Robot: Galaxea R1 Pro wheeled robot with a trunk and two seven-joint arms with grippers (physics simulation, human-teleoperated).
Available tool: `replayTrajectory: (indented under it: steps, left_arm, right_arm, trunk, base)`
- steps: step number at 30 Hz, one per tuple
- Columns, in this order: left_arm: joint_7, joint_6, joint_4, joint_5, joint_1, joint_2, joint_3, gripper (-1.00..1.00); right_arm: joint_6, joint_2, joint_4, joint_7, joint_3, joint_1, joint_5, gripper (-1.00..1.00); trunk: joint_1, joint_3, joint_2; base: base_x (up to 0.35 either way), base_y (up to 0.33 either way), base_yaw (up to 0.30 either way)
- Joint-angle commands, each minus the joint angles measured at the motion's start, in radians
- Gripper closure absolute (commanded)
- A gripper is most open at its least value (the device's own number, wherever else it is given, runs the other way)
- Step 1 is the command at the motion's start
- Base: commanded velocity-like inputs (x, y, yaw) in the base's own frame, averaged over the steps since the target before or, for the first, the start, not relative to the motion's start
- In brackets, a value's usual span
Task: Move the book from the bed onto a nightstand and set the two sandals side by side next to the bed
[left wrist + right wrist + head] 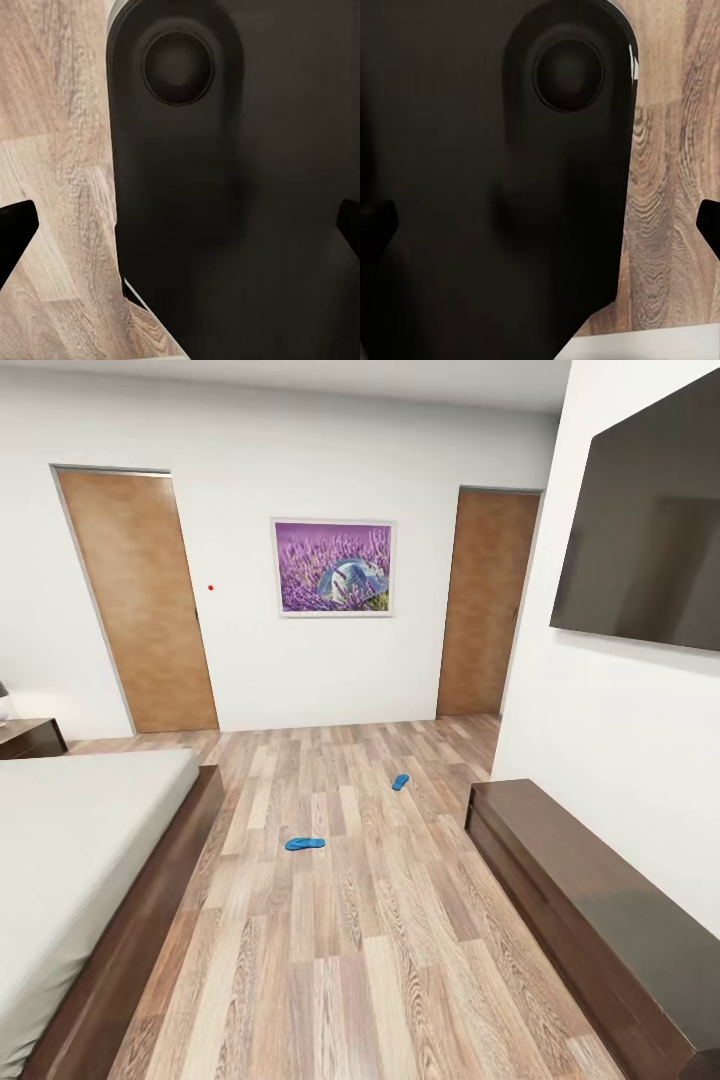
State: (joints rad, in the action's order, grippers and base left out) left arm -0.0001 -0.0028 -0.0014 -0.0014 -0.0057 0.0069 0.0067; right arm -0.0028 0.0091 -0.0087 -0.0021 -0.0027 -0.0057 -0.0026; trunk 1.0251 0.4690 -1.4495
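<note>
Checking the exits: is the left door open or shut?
Shut: the left door sits flush in its frame, no gap showing.

two blue sandals [305, 844] [400, 782] lie well apart on the wood-plank floor [360, 960].

Both end effectors — left [180, 229], right [540, 225] — spread wide, facing the robot's own dark body.
</note>
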Motion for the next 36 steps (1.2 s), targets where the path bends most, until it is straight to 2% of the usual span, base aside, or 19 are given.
replayTrajectory:
  steps: [1, 21, 36]
  left_arm:
    - [0.000, 0.000, 0.000, 0.000, 0.000, 0.000, 0.001, -1.00]
    - [-0.001, -0.010, -0.002, 0.008, -0.002, 0.009, 0.003, -1.00]
    - [-0.003, -0.106, -0.030, 0.005, -0.002, 0.012, -0.005, -1.00]
  right_arm:
    - [0.000, 0.000, 0.000, 0.000, 0.000, 0.000, 0.000, -1.00]
    - [0.002, -0.008, 0.021, -0.002, 0.003, 0.000, 0.003, -1.00]
    - [0.001, -0.004, 0.022, -0.002, 0.007, 0.000, 0.002, -1.00]
  trunk:
    - [0.000, 0.001, -0.001]
    - [0.000, 0.001, -0.001]
    - [0.000, 0.001, -0.001]
  base:
    - [0.000, 0.000, 0.000]
    - [0.000, 0.000, 0.000]
    - [0.000, 0.000, 0.000]
